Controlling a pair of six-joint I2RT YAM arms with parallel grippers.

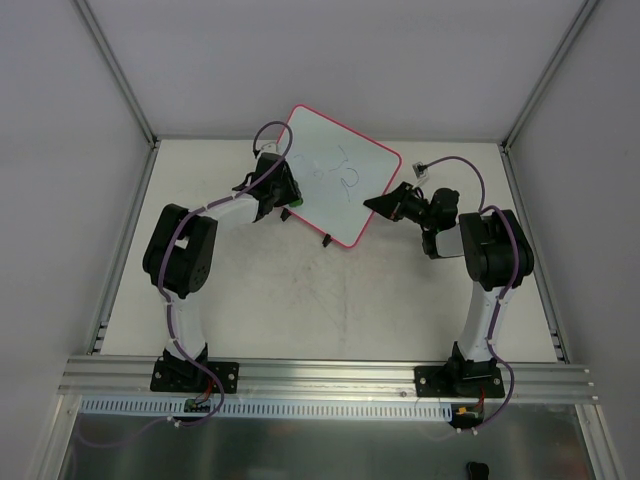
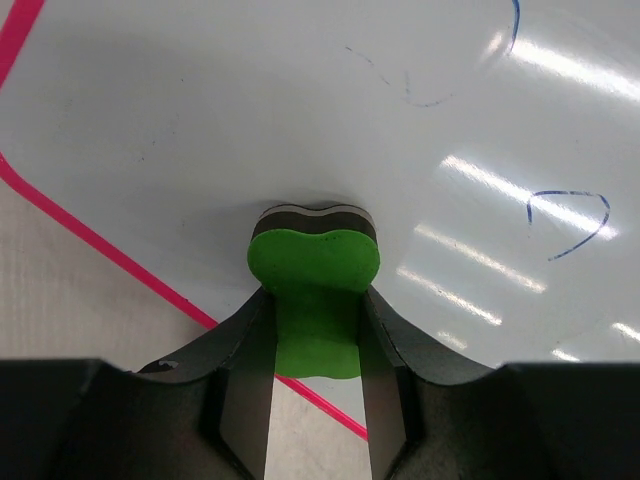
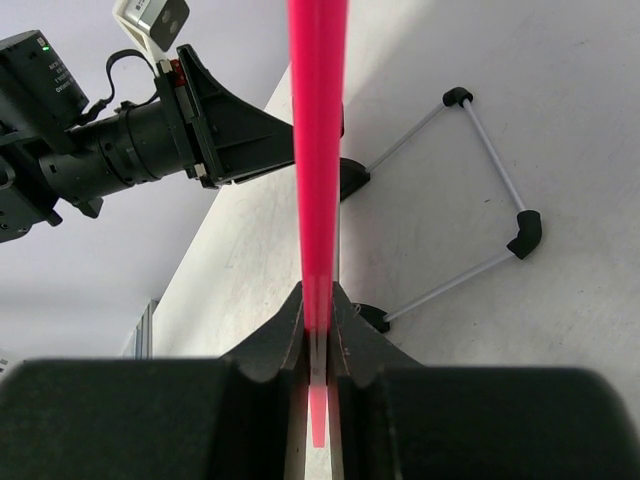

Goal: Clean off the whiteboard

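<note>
The table [image 1: 330, 310] is pale cream, with faint grey scuff lines near its middle. The whiteboard [image 1: 335, 205] sits on its far part, turned cornerwise. A black clip foot [image 1: 327, 240] is at its near corner.

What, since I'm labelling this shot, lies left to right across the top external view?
Left gripper holding the green eraser → whiteboard → right gripper clamped on its edge.

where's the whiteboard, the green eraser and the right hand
whiteboard [image 1: 335, 212]: top view, bare white face
green eraser [image 2: 315, 265]: left wrist view, green top
right hand [image 3: 318, 298]: right wrist view, between its fingertips
</note>
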